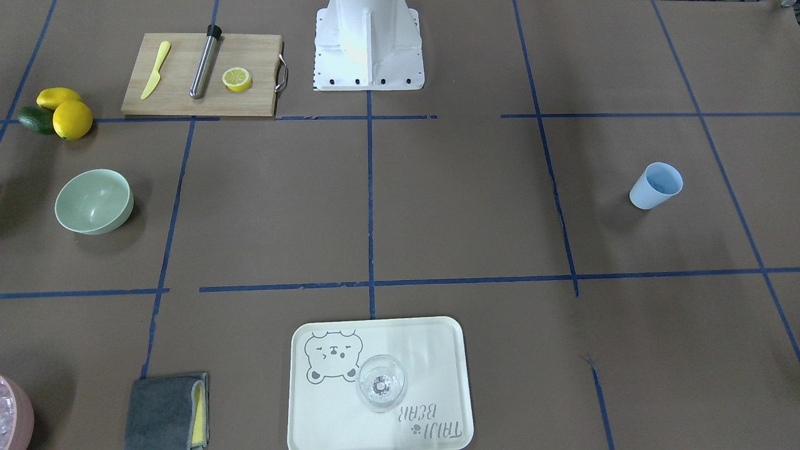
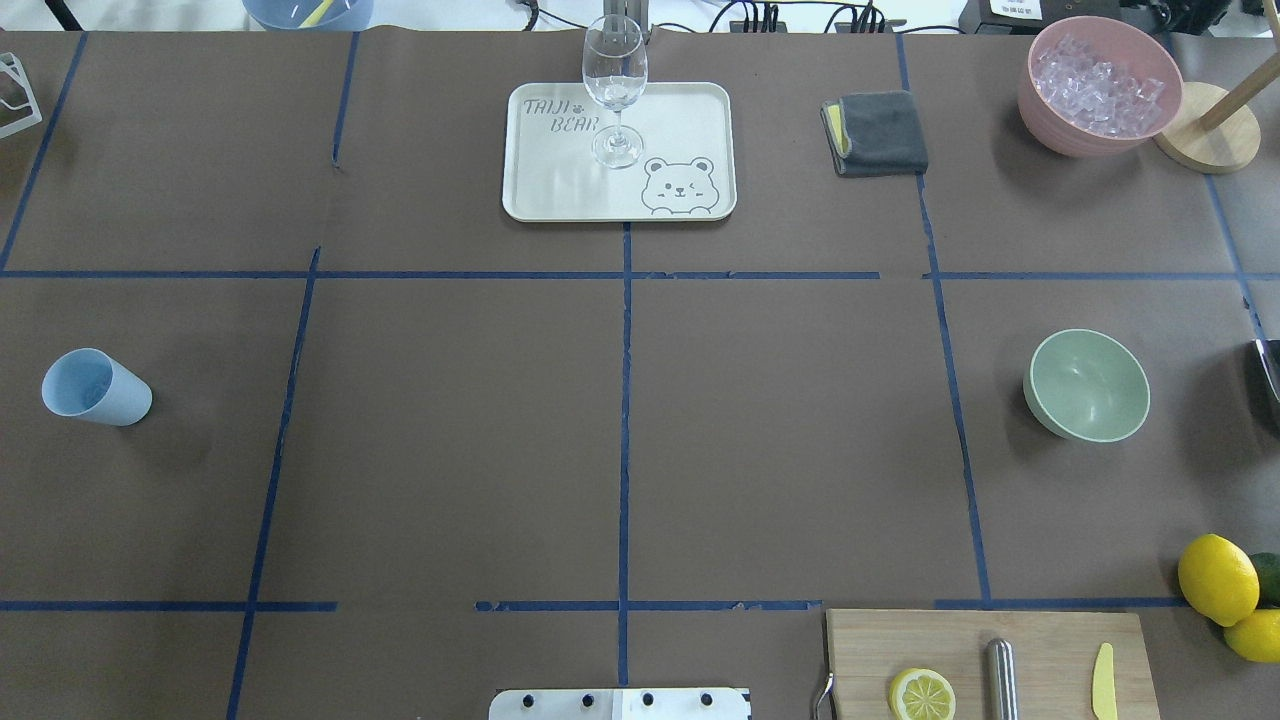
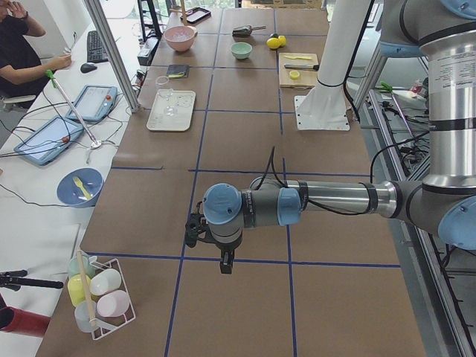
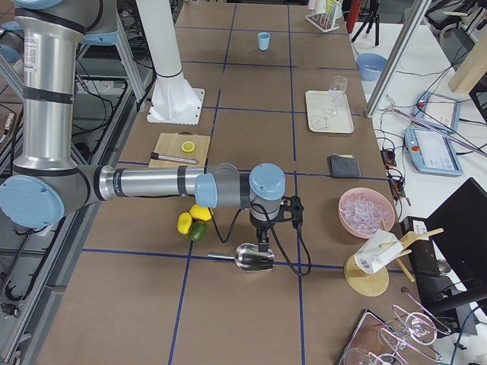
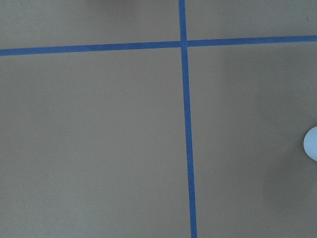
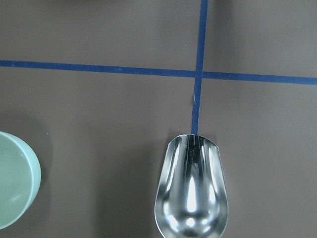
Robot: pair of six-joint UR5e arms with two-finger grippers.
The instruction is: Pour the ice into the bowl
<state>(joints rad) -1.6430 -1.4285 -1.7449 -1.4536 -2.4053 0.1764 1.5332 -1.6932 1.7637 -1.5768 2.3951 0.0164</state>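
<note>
The ice lies heaped in a pink container at the table's far right corner; it also shows in the exterior right view. The empty mint-green bowl stands on the right side of the table and shows at the left edge of the right wrist view. A metal scoop lies empty on the table beside the bowl. My right gripper hangs just above the scoop; I cannot tell if it is open. My left gripper hovers over bare table; I cannot tell its state.
A blue cup stands at the left. A tray holds a wine glass. A grey cloth lies near the pink container. A cutting board with a lemon half, and whole lemons, are at the near right.
</note>
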